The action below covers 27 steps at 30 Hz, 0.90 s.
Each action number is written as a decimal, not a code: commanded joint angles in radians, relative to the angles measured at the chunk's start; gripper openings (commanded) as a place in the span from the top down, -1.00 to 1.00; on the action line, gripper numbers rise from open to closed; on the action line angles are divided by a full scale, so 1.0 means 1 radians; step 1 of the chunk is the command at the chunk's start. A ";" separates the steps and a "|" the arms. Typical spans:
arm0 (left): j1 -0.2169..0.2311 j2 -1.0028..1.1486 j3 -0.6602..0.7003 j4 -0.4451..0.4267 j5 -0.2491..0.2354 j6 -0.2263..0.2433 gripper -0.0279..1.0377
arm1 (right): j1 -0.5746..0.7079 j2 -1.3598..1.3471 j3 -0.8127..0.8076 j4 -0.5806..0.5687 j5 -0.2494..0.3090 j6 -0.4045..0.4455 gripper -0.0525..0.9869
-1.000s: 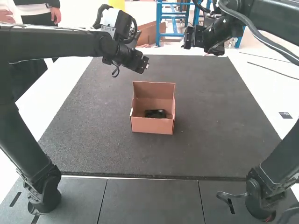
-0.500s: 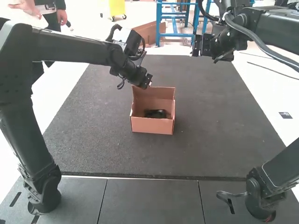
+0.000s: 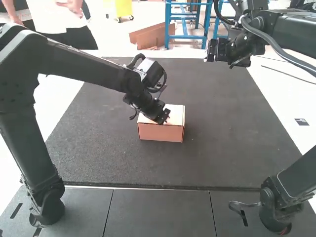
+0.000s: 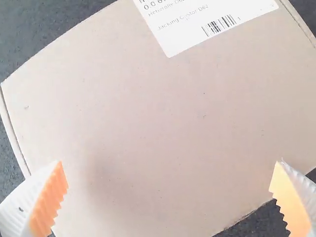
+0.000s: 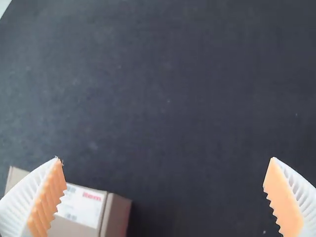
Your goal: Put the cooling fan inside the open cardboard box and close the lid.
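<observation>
So the cardboard box [image 3: 161, 129] sits around the middle of the black mat [image 3: 237, 123] with its lid [image 4: 148, 123] down flat. The left gripper [image 3: 163, 114] is right on top of the lid, near the box's middle. In the wrist view its fingers [image 4: 47, 197] are spread wide with nothing between them but the lid surface (white label [image 4: 207, 19] at the lid's far edge), so it's holding nothing. I can't tell whether the tips actually touch the cardboard. The right gripper [image 3: 211, 50] hangs up high over the mat's far right corner, well away from the box, spread wide too and empty.
</observation>
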 commanded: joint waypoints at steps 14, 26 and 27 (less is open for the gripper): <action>0.127 -0.169 0.261 -0.100 0.036 -0.037 -0.87 | -0.068 -0.058 -0.044 -0.002 -0.033 -0.005 -0.87; 0.267 -0.445 -0.004 0.159 0.092 0.039 -0.87 | -0.124 -0.182 -0.186 0.044 -0.140 -0.178 -0.87; 0.265 -0.486 -0.044 0.219 0.092 0.039 -0.87 | -0.124 -0.205 -0.214 0.073 -0.144 -0.196 -0.87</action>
